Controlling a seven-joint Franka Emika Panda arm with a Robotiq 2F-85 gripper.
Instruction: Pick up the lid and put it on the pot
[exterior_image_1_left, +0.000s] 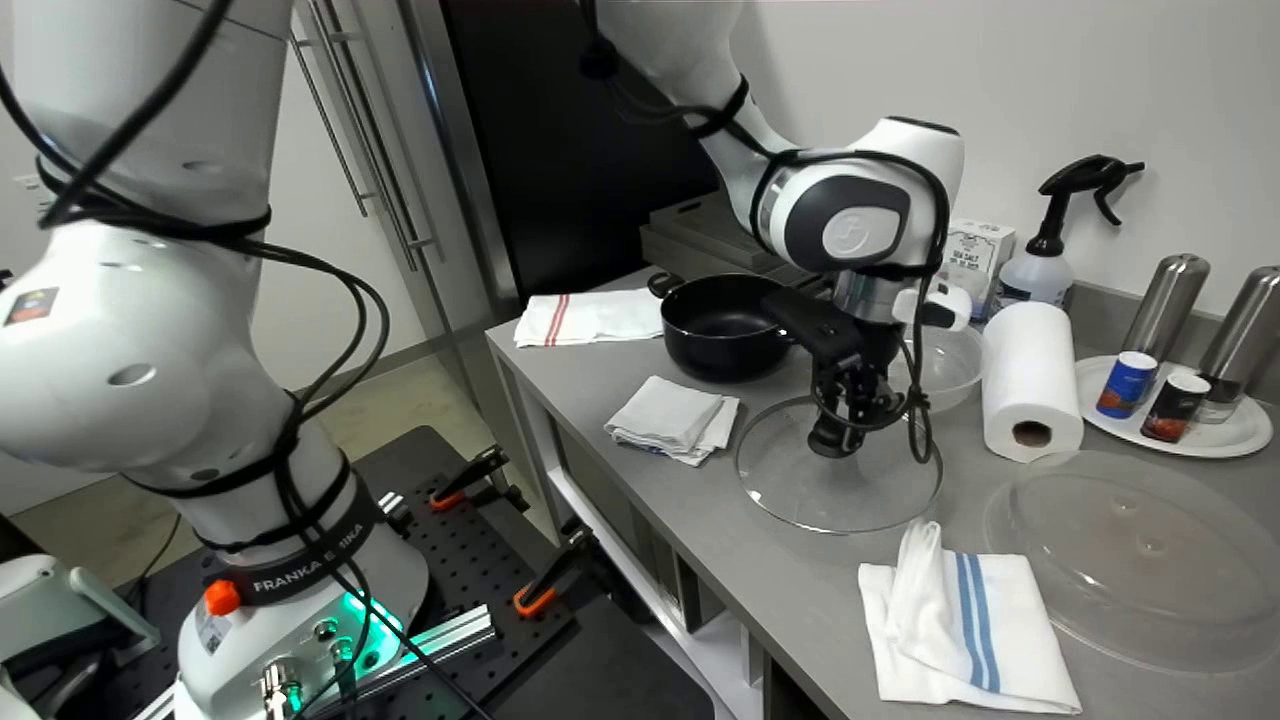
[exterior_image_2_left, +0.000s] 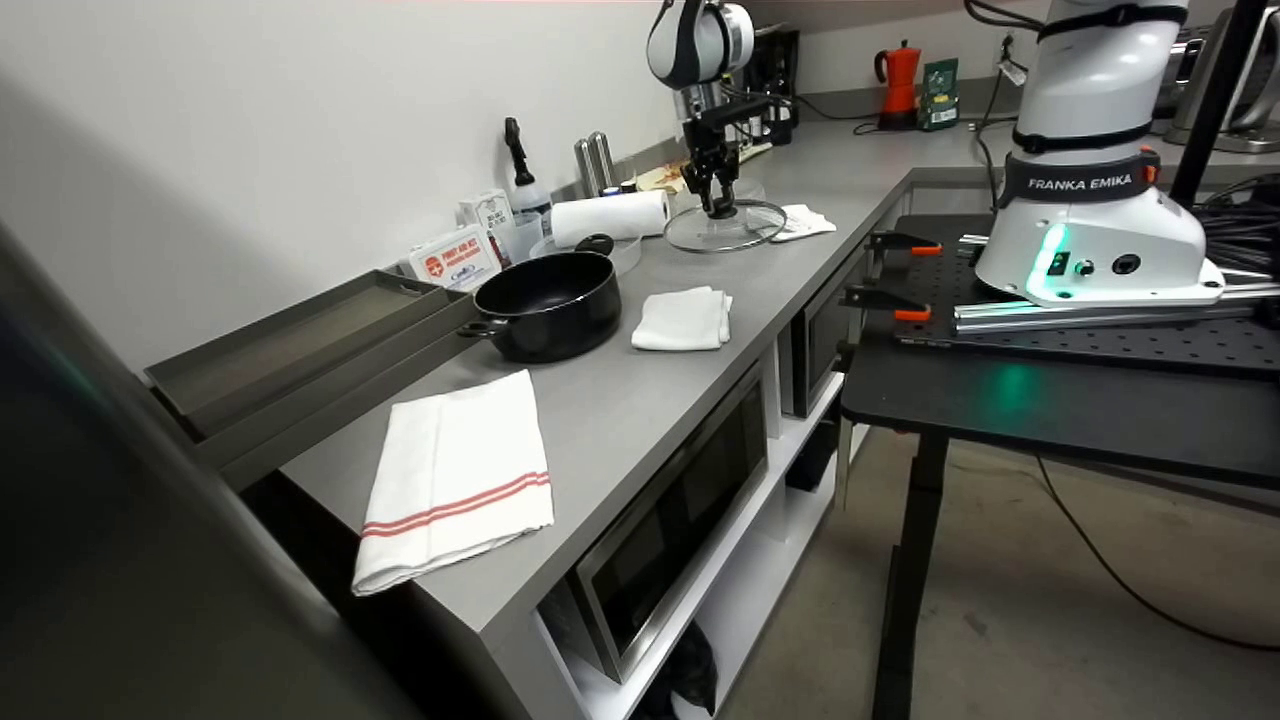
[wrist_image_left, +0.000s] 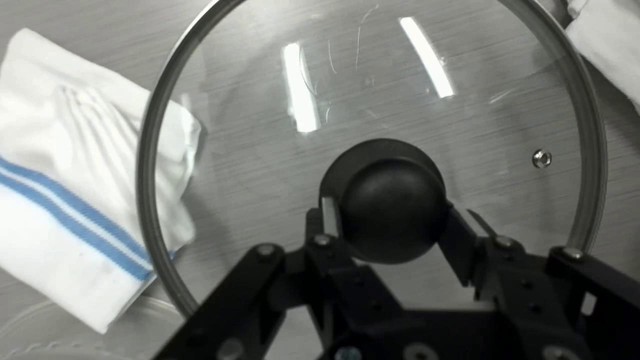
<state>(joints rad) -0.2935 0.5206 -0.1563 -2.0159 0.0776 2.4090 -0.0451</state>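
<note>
The clear glass lid (exterior_image_1_left: 850, 500) has a thin metal rim and a black knob. It is flat and level in both exterior views (exterior_image_2_left: 735, 238); I cannot tell whether it touches the counter surface. It fills most of the wrist view (wrist_image_left: 370, 95). My gripper (exterior_image_1_left: 838, 415) points down at the lid's centre, and its fingers press both sides of the knob (wrist_image_left: 392, 210). The black pot (exterior_image_1_left: 725, 345) stands upright and uncovered on the counter, away from the lid. It also shows in an exterior view (exterior_image_2_left: 560, 325) with short side handles, and is out of the wrist view.
A folded white cloth (exterior_image_1_left: 675, 415) lies between lid and counter edge. A blue-striped towel (exterior_image_1_left: 970, 630) borders the lid, and its end shows under the glass in the wrist view (wrist_image_left: 95, 150). A clear bowl (exterior_image_1_left: 945, 365), paper roll (exterior_image_1_left: 1030, 380) and large clear plate (exterior_image_1_left: 1150, 560) are close by.
</note>
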